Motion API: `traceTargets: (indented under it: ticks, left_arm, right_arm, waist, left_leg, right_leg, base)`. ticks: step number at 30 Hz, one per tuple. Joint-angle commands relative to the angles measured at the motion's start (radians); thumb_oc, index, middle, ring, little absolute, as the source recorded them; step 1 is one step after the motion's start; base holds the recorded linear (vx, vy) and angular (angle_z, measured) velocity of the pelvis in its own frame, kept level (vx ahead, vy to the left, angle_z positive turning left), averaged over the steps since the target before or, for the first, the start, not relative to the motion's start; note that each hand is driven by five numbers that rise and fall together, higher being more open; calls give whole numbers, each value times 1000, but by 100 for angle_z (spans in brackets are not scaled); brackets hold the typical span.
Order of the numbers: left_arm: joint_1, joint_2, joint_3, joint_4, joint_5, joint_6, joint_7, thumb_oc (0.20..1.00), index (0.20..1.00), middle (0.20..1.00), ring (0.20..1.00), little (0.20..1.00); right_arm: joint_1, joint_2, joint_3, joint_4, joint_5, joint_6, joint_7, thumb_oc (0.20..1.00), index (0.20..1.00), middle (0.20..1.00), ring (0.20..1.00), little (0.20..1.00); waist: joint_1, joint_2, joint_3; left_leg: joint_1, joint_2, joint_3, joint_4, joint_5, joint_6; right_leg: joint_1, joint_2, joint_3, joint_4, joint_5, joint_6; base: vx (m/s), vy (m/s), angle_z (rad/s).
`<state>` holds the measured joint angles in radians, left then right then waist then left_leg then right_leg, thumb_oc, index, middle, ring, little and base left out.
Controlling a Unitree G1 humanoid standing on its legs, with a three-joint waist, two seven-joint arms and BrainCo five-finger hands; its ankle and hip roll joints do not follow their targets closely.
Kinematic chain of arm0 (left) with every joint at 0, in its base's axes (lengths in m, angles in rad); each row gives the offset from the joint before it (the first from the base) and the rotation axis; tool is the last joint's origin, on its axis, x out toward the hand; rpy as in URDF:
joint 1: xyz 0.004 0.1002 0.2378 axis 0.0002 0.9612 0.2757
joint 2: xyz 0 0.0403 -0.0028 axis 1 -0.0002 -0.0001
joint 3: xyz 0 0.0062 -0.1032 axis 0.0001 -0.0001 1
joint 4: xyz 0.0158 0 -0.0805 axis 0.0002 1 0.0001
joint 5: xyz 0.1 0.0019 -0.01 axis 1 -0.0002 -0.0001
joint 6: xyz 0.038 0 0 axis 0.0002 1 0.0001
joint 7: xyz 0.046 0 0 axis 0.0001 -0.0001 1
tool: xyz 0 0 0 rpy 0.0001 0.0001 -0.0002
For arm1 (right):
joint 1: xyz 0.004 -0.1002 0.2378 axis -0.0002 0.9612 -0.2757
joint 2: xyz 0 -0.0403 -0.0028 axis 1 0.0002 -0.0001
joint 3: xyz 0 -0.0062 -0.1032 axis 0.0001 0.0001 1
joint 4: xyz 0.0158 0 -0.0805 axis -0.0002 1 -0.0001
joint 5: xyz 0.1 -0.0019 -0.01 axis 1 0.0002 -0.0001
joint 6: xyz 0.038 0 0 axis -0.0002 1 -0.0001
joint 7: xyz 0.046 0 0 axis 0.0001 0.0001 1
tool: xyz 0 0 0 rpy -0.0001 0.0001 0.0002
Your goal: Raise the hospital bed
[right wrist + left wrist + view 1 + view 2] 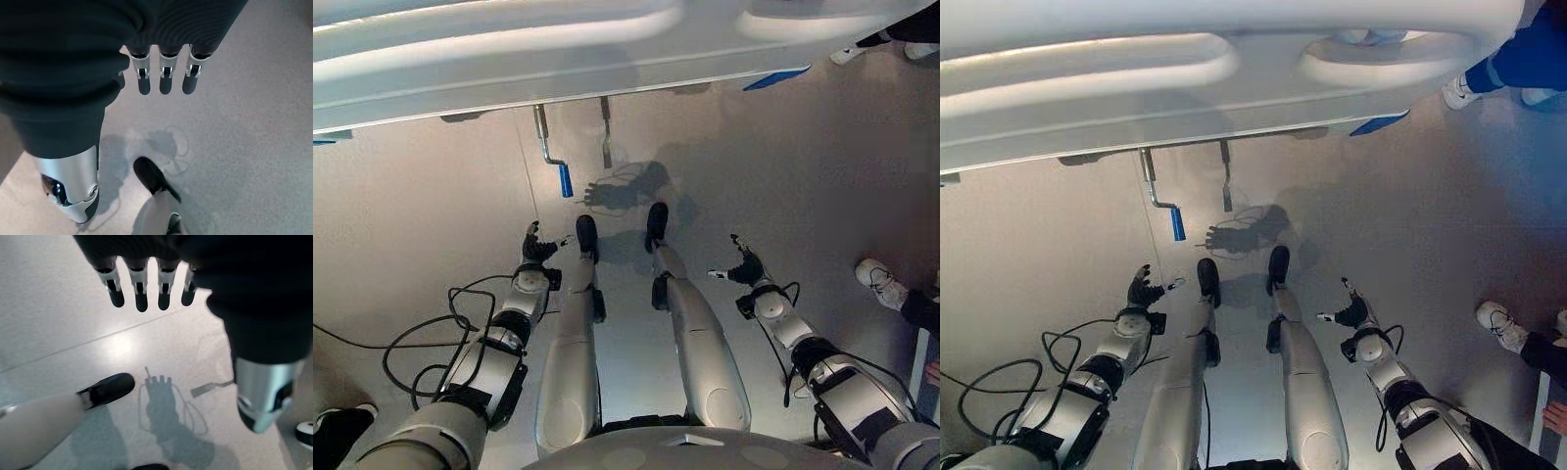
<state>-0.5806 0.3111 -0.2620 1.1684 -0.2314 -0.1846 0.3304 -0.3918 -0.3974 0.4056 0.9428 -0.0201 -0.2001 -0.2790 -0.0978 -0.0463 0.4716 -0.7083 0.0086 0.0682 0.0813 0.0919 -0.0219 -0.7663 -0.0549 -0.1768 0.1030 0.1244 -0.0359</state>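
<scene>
The white footboard of the hospital bed (509, 59) spans the top of the eye views. Under it hangs a metal crank with a blue handle (565, 179), and its shadow lies on the floor beside it. My left hand (536, 245) hovers over the floor, below and a little left of the blue handle, fingers (141, 291) straight and holding nothing. My right hand (741, 266) hangs open to the right, well away from the crank, with its fingers (165, 78) straight.
A person's white shoe (881, 284) stands at the right edge, and another person's shoes (1459, 90) stand by the bed's far right corner. Blue caster parts (773, 78) sit under the bed frame. Grey floor lies between my hands and the crank.
</scene>
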Motion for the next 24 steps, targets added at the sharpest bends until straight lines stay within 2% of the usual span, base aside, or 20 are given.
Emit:
traceTargets:
  ticks: [1,24]
  left_arm:
    - [3,19,15,20,-17,-10,29,1000,1000,1000,1000,1000]
    - [-257,155,-17,4,-21,14,49,1000,1000,1000,1000,1000]
  right_arm:
    - [50,-31,36,-39,-14,-31,-19,1000,1000,1000,1000,1000]
    - [67,-89,58,-199,-16,-66,8,1000,1000,1000,1000,1000]
  waist:
    - [-2,-19,-65]
    - [-45,-43,-42]
  left_leg:
    - [-60,-36,-18,19,5,34]
    - [-207,-38,-41,13,34,28]
  right_leg:
    - [-16,-3,4,20,36,125]
    - [-143,-10,-20,-6,71,140]
  base:
    - [0,0,0]
    - [-3,-3,2]
